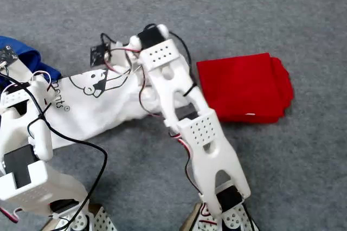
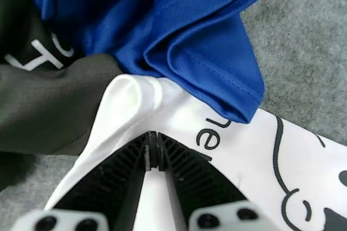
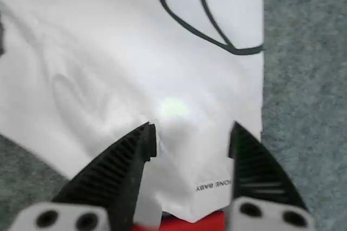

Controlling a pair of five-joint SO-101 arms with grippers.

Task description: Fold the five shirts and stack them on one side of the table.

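1. The left gripper is clamped shut on a raised fold at the edge of the white shirt; its two jaws meet at the tips with the white cloth pinched between them
2. The right gripper is released; its jaws stand well apart, directly above the white shirt, with flat white cloth showing between them and a small printed label at the hem near one jaw
3. The white shirt lies spread and creased on the grey table, left of centre in the high view, printed side up with a black line drawing and lettering. The right arm crosses over its right part
4. The blue shirt lies bunched at the left edge of the table; in the left wrist view one of its hemmed folds overlaps the white shirt just beyond the left gripper
5. A dark shirt with white lettering lies beside the blue shirt, touching the white shirt's pinched edge
6. The red shirt lies folded into a flat rectangle on the right half of the table, apart from the white shirt and just beside the right arm
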